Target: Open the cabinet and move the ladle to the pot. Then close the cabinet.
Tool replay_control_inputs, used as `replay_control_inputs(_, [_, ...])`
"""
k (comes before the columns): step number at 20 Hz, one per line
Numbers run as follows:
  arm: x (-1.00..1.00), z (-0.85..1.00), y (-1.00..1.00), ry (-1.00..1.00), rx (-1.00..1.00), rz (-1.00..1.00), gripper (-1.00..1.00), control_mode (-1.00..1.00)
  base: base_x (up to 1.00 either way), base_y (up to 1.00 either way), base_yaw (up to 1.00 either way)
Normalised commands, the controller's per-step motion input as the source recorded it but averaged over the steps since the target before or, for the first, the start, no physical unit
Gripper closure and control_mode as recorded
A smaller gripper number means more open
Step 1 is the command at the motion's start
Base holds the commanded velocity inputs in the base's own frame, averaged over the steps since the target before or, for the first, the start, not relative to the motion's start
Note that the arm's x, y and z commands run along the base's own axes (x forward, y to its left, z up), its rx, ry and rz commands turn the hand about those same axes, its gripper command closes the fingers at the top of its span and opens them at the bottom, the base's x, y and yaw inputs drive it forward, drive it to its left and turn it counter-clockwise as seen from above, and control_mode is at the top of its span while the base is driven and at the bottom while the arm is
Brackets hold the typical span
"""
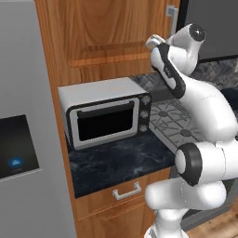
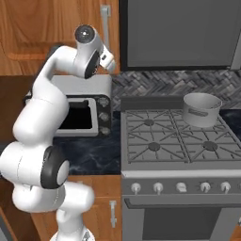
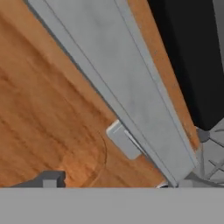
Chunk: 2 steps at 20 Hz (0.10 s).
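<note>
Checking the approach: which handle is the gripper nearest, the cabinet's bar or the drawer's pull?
The cabinet's vertical steel bar; the gripper sits just below it. The drawer pull is horizontal, far down under the counter.

We see the cabinet (image 3: 48,109) in warm grained wood, its handle (image 3: 127,83) brushed steel, the pot (image 2: 201,109) matt grey metal.

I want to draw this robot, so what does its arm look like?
The arm is smooth, shiny white, made of fat rounded tube parts. Its joints are dark rings, and a round dark cap with a small pale dot sits on top. The finger tips are small grey blocks. No cables are visible.
</note>
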Motion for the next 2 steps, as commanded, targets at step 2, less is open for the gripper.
replay_control_inputs(2, [0.23, 0.01, 0.00, 0.24, 0.07, 0.02, -1.00, -1.00, 0.00, 0.00, 0.00])
